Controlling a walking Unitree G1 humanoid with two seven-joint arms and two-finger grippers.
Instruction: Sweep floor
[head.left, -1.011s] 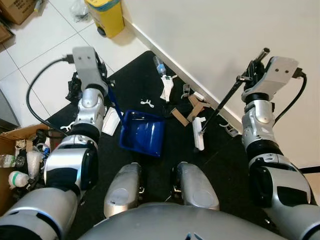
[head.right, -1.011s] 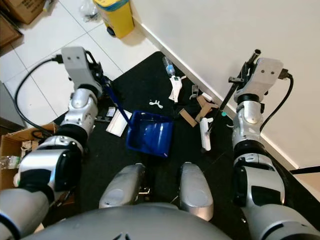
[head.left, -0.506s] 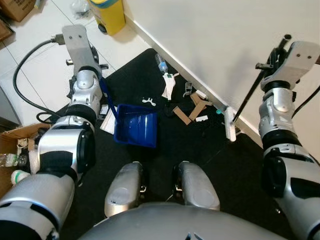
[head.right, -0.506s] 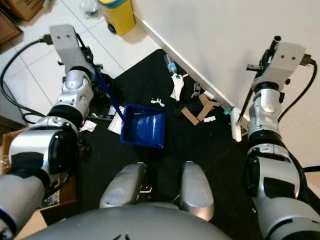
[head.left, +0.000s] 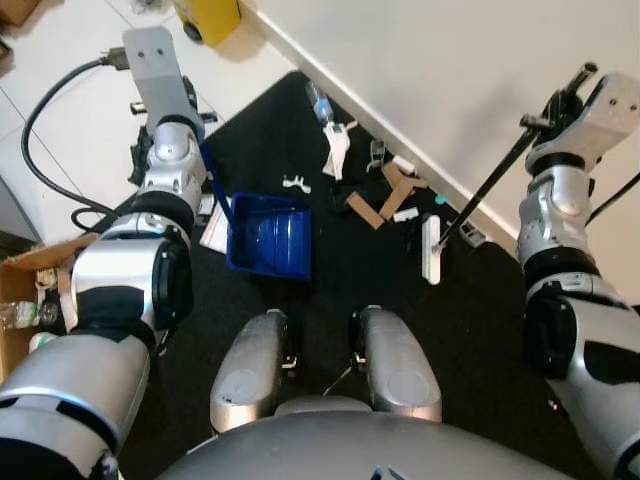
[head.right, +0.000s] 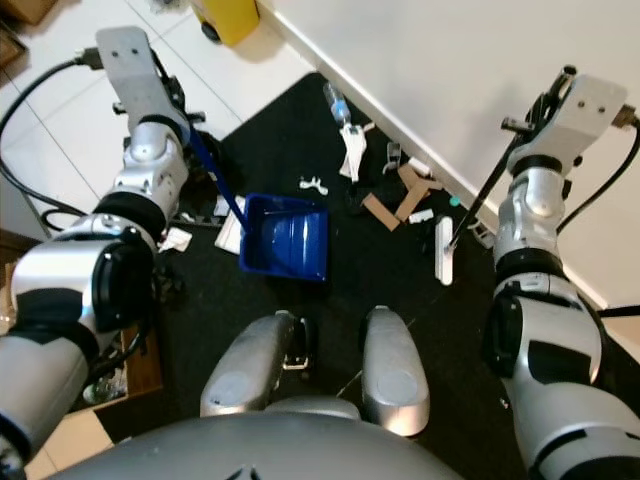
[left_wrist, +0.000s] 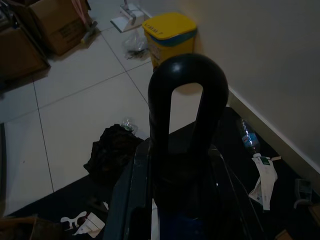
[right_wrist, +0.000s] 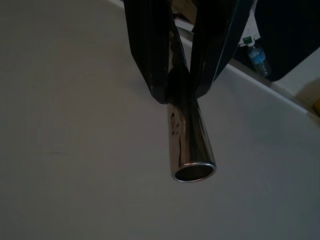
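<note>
Plain off-white wall (head.left: 450, 70) met by a white baseboard (head.left: 300, 55), white tiled floor (left_wrist: 75, 85) laid with a black mat (head.left: 340, 290), cardboard boxes (left_wrist: 47, 27) stacked by the tiles, yellow bin (left_wrist: 167, 35) set against the wall

Both arms raised forward; left gripper (left_wrist: 175, 165), right gripper (right_wrist: 177, 75) fingers apparently clamped

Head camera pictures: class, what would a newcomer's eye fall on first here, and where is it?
The blue dustpan on the black mat just ahead of the robot's knees, its handle held by the left gripper. Then the broom, gripped by the right gripper, its white head right of cardboard scraps littered along the wall.
</note>
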